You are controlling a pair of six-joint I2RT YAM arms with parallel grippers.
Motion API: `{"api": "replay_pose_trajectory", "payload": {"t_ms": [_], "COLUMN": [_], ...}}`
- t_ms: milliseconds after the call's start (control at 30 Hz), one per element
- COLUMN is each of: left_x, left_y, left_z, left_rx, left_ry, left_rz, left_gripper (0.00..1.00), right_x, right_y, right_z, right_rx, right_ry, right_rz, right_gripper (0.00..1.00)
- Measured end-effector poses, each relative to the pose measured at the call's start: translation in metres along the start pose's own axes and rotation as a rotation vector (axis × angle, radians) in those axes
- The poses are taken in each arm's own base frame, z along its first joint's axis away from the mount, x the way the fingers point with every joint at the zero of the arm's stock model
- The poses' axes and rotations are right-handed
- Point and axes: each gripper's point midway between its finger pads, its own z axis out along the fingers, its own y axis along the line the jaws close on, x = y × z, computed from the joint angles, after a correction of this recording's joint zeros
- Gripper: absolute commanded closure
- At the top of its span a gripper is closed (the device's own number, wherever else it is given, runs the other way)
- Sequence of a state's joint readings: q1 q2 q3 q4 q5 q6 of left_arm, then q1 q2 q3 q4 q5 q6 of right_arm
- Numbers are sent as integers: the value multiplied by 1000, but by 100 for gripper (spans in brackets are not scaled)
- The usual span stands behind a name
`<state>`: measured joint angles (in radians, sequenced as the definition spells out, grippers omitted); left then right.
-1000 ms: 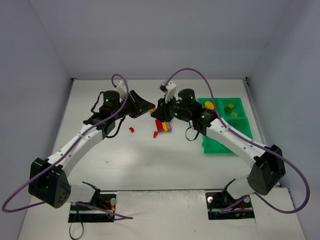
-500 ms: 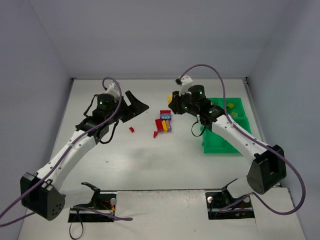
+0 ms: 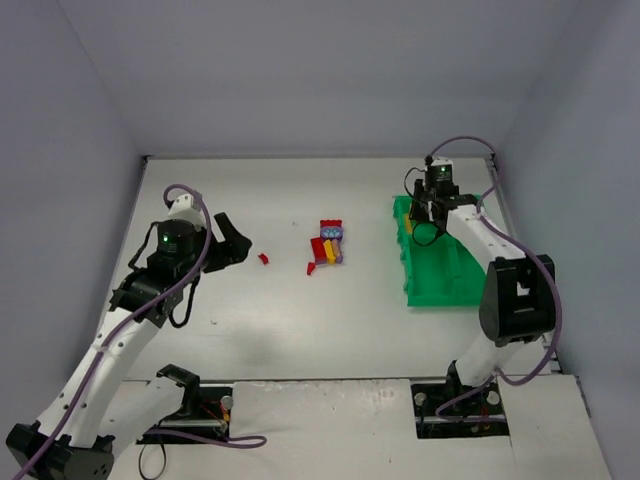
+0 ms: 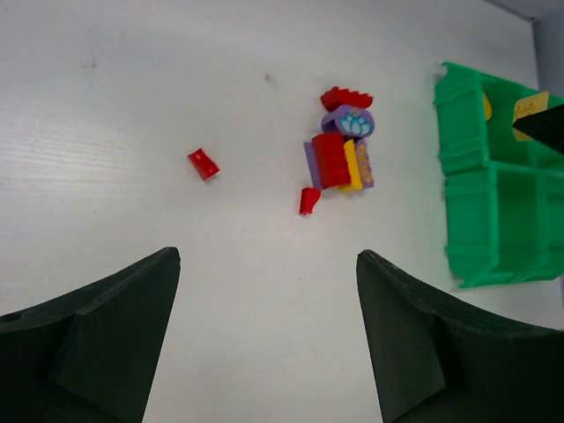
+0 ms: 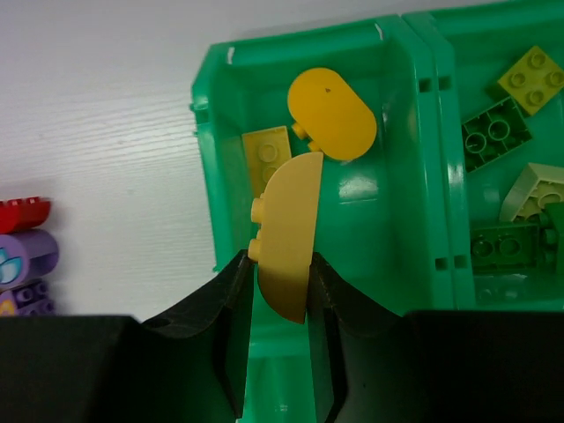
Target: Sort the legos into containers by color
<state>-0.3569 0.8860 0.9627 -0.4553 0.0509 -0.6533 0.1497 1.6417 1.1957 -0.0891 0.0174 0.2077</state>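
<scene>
A curved yellow lego (image 5: 286, 233) sits clamped in the right gripper (image 5: 280, 262), now above the yellow compartment of the green tray (image 5: 205, 167), having swung there from the pile (image 3: 327, 246). Red, yellow and purple legos remain mid-table, one red brick (image 4: 204, 163) lying apart. The left gripper (image 4: 266, 257), fingers spread, has drawn back. White table (image 3: 300, 320), pale lilac walls (image 3: 90, 100)

**Left arm bent and idle, right arm reaching far with a load**

The left arm folds at the elbow over the left side, and its gripper (image 4: 269, 264) hangs with jaws spread wide. The right arm stretches to the far right, its gripper (image 5: 280, 269) clamped on a yellow lego (image 5: 286, 225).
</scene>
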Motion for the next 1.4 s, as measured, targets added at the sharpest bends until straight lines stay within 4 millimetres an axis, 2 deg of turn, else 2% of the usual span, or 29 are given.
{"api": "replay_pose_trajectory", "payload": {"t_ms": [100,133,267,333,500,600,667,700,800,833,867,933,1000,1167,1300,1400], "left_x": [18,22,26,27,29,30,31,32,34,35,36,36,35,37,37,37], "left_y": [16,19,27,28,32,33,34,34,36,36,37,37,38,41,43,42], "left_z": [-4,-5,-9,-10,-9,-7,-5,-4,-1,0,1,1,0,-3,-8,-11], "left_rx": [-38,-46,-72,-80,-94,-100,-105,-108,-117,-120,-122,-127,-129,-142,-147,-144], "left_ry": [31,38,49,50,57,63,71,75,89,93,95,95,92,96,95,90], "left_rz": [20,23,37,44,52,52,53,53,54,54,54,54,54,55,55,55], "left_gripper": [24,18,15,9,4,4,4,4,4,4,4,4,4,4,4,4], "right_x": [14,17,28,27,18,8,-1,-6,-11,-6,-3,10,31,87,126,142], "right_y": [-9,-11,-17,-18,-15,-6,11,26,86,122,132,169,196,237,252,258], "right_z": [18,22,30,30,27,14,-1,-10,-41,-58,-63,-76,-83,-80,-69,-62], "right_rx": [37,45,68,72,57,29,-13,-45,-188,-281,-309,-407,-485,-621,-685,-718], "right_ry": [58,70,107,108,90,54,16,-8,-71,-93,-95,-97,-72,29,105,141], "right_rz": [15,20,36,35,27,-2,-40,-67,-160,-211,-226,-295,-369,-537,-645,-707], "right_gripper": [78,75,52,41,39,45,49,51,56,56,56,52,50,48,46,44]}}
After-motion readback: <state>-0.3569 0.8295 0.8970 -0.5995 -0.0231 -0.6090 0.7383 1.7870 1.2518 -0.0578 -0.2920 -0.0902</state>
